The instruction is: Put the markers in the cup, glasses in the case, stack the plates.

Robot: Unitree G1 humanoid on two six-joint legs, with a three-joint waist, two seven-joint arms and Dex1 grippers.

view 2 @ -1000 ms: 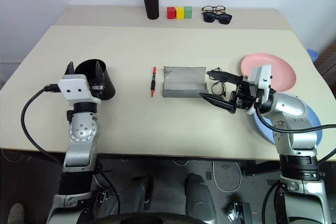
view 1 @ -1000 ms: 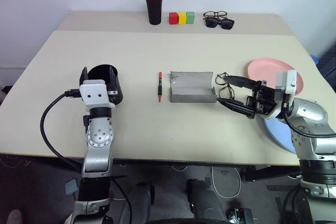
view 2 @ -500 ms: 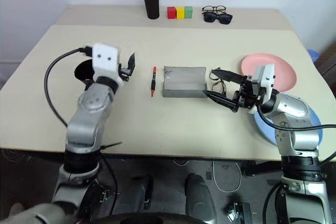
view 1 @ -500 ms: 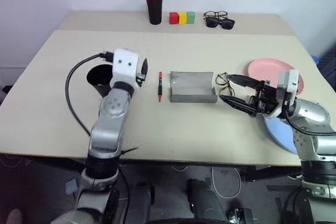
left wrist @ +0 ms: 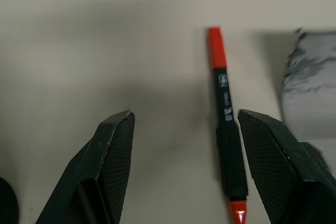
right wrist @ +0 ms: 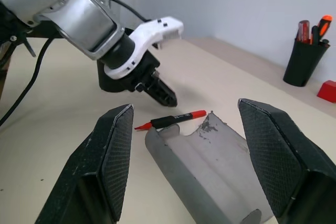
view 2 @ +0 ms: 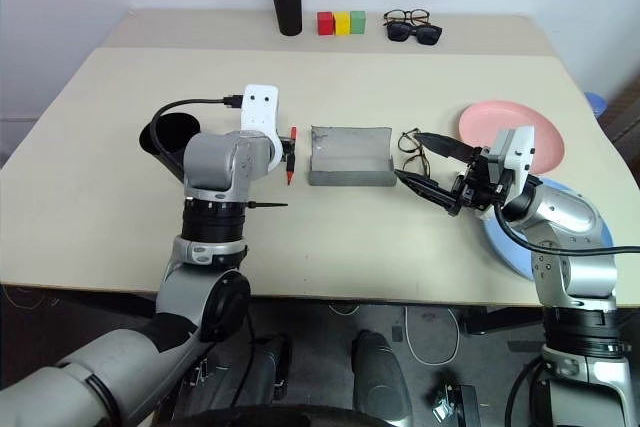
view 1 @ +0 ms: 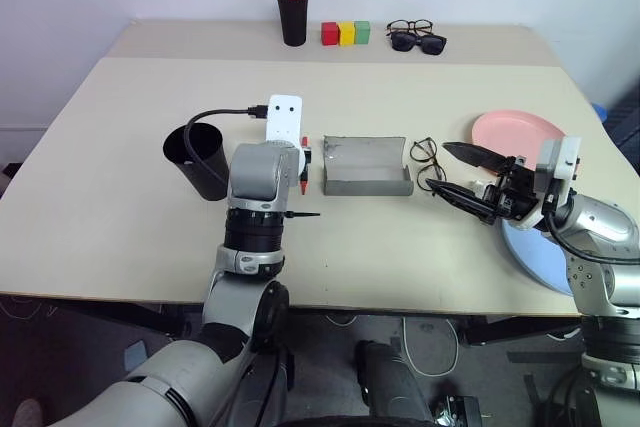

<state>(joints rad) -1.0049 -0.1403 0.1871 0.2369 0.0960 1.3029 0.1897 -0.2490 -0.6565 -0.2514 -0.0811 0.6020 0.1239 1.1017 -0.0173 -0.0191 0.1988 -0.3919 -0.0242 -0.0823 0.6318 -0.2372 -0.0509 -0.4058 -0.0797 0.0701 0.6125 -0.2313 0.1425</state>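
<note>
On the matte beige desk (view 1: 120, 217), the right gripper (view 1: 458, 173) spreads its textured black fingers beside the wire-frame glasses (view 1: 426, 161). One blue plate (view 1: 530, 257), one pink plate (view 1: 510, 130). The left gripper (left wrist: 184, 166), fingers spread, hovers over one slim red-orange marker (left wrist: 224, 124) beside the open grey case (view 1: 366, 166); a tapered black cup (view 1: 200, 159) stands left.

There is one red marker (view 1: 304, 154) lying on the table (view 1: 120, 137), near the middle of the picture. There are two black cups: one wide cup (view 1: 200, 158) at the left, and one slim pen cup (view 1: 293, 15) at the top with a bunch of red pens in it. There is one grey case (view 1: 366, 165). There are two plates, one pink plate (view 1: 515, 134) and one blue plate (view 1: 530, 254), at the right. There are three pairs of glasses: thin wire glasses (view 1: 426, 161) by the case, plus clear glasses (view 1: 410, 27) and dark sunglasses (view 1: 418, 43) at the top. There are three little blocks (view 1: 346, 34) at the top: red, yellow, green.
</note>
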